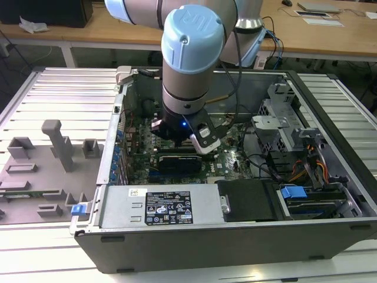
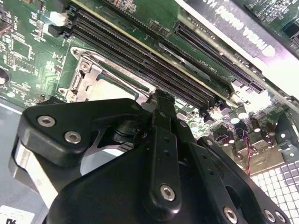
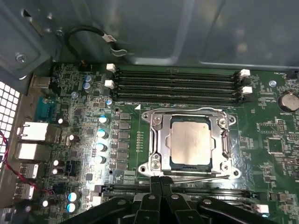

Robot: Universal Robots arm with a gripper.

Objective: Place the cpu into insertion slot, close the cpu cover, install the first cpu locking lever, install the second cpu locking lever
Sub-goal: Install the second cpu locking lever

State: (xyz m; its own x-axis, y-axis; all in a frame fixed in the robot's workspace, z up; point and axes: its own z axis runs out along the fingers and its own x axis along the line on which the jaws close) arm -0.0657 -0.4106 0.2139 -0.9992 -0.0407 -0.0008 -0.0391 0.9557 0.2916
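The silver-topped square cpu point(image 3: 189, 141) sits in the black-framed insertion slot point(image 3: 172, 161), with the thin silver cpu cover point(image 3: 159, 140) folded down around it. The black gripper point(image 3: 160, 179), fingers pressed together and empty, bears on the thin wire locking lever point(image 3: 196, 175) at the socket's edge, probably to latch it.

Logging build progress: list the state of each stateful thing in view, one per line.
Silver-topped square cpu: seated in the black-framed insertion slot.
Silver metal frame cpu cover: closed down around the cpu.
Thin metal locking lever: lying along the socket edge nearest the hand.
Black robot hand: fingers together at that lever.
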